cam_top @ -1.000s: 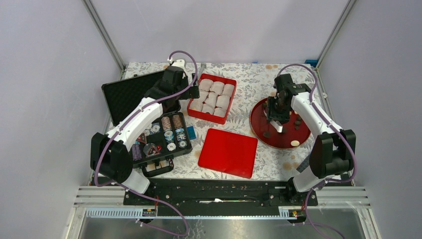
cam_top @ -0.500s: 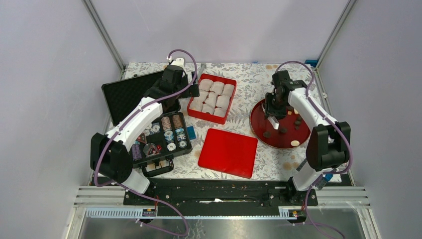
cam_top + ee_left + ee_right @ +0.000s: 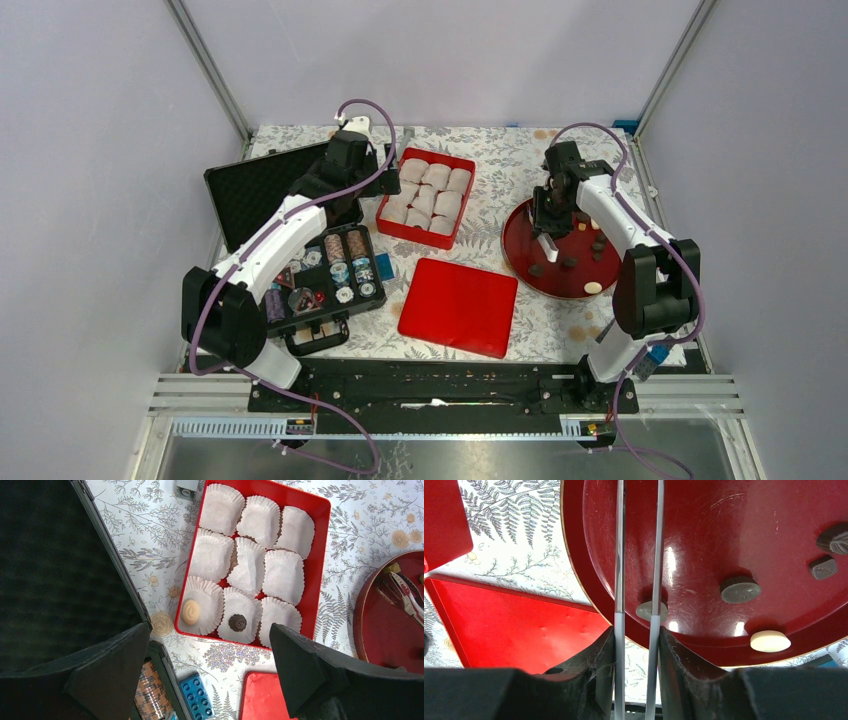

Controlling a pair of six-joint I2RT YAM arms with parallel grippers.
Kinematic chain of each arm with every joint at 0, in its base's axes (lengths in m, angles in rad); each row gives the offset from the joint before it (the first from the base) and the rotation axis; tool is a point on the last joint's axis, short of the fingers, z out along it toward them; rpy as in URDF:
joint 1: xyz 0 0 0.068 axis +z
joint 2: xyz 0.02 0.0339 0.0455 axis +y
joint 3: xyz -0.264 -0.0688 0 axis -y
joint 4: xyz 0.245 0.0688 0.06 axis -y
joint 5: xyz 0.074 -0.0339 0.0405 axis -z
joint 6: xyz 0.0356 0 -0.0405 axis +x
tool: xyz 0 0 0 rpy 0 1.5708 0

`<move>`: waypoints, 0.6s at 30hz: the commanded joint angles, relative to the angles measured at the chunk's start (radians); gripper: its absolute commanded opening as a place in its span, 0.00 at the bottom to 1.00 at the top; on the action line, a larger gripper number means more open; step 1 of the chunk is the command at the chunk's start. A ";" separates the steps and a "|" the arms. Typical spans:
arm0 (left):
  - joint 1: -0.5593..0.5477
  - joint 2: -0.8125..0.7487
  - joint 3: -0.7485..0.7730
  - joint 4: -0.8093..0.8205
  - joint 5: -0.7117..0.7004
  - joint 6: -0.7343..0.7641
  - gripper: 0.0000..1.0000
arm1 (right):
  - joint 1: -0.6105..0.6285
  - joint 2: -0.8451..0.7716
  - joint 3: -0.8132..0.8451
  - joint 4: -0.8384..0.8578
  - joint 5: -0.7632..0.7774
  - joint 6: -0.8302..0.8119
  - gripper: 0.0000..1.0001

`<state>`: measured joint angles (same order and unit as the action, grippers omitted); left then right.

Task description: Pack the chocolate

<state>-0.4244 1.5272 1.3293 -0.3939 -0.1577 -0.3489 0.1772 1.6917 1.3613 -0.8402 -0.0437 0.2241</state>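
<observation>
The right gripper (image 3: 547, 242) hangs over the left part of a round dark red plate (image 3: 724, 530). The two thin metal arms of the tongs it holds stand side by side with only a narrow gap between them, but their tips run out of the wrist view, so it cannot be told whether they have hold of anything. Under the tongs' right-hand arm lies one grey-brown round chocolate (image 3: 643, 612). The same view shows four more pieces on the plate: a dark round one (image 3: 740, 589), a small square one (image 3: 823, 567) with a stamp too small to read, a pale cream one (image 3: 770, 641) by the rim, and a dark one (image 3: 835, 537) cut off by the picture's edge. Beside the plate a flat red lid (image 3: 524, 625) lies on the flowered cloth (image 3: 350, 520). The left gripper (image 3: 209, 630) hovers with its jaws spread wide and nothing between them, beside the left edge of a red box (image 3: 320, 555). The box holds nine white paper cups (image 3: 282, 575) in three rows of three. Two cups in the nearest row each carry a chocolate, one pale tan (image 3: 190, 611) and one dark brown with a swirl on top (image 3: 237, 622). An open black case (image 3: 325, 275) of striped chips stands to the left of the box, with one blue brick (image 3: 197, 697) just beside it and one grey brick (image 3: 187, 487) at the box's far corner.
</observation>
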 commanded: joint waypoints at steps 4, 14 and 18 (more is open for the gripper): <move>0.006 -0.019 0.030 0.025 -0.022 -0.009 0.99 | -0.005 -0.041 0.075 -0.095 -0.006 -0.014 0.26; 0.006 -0.006 0.040 0.007 -0.039 -0.041 0.99 | 0.000 -0.167 0.181 -0.263 -0.010 0.004 0.24; 0.006 -0.002 0.044 -0.001 -0.053 -0.041 0.99 | 0.034 -0.177 0.280 -0.311 -0.048 0.022 0.24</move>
<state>-0.4236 1.5272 1.3293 -0.4168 -0.1772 -0.3756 0.1829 1.5707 1.5227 -1.0756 -0.0475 0.2298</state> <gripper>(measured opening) 0.985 0.382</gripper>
